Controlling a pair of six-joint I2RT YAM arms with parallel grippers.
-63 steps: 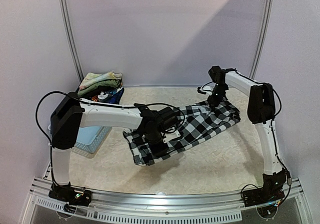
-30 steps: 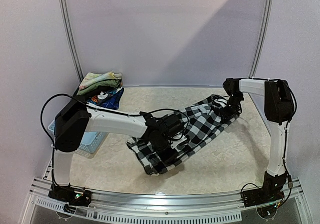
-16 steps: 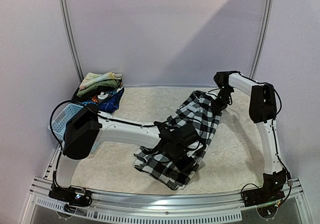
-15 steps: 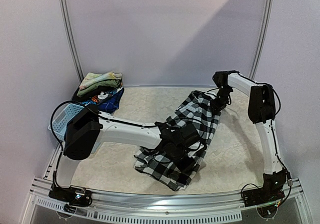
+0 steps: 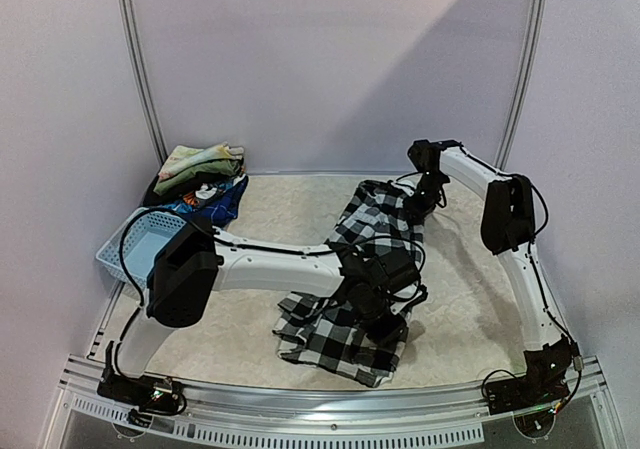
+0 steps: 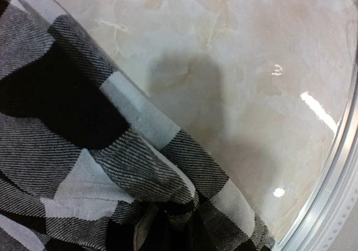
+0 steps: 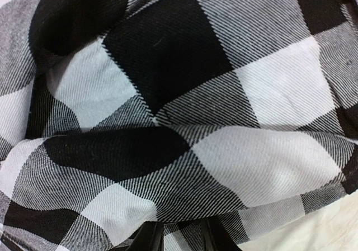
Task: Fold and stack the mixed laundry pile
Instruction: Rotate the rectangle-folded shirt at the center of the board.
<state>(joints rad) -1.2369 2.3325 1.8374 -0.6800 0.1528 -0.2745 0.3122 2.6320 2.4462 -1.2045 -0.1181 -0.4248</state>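
Lying on the table (image 5: 480, 299), the checked shirt (image 5: 385, 219) is running its long axis from the far right-centre toward the near rail, rumpled and partly doubled at its near end. Right gripper (image 5: 418, 199) is sitting on the far end; in the right wrist view its fingertips (image 7: 148, 238) are showing partly apart at the cloth, judged to be opening. Left gripper (image 5: 385, 314) is reaching across to the near end; its fingers are showing partly among folds, most likely pinching the cloth. Each arm is thus working one end of the axis, suiting a lengthwise spread or fold. Remaining laundry pile (image 5: 200, 169) is waiting at the far left corner, beside the basket (image 5: 140, 244).
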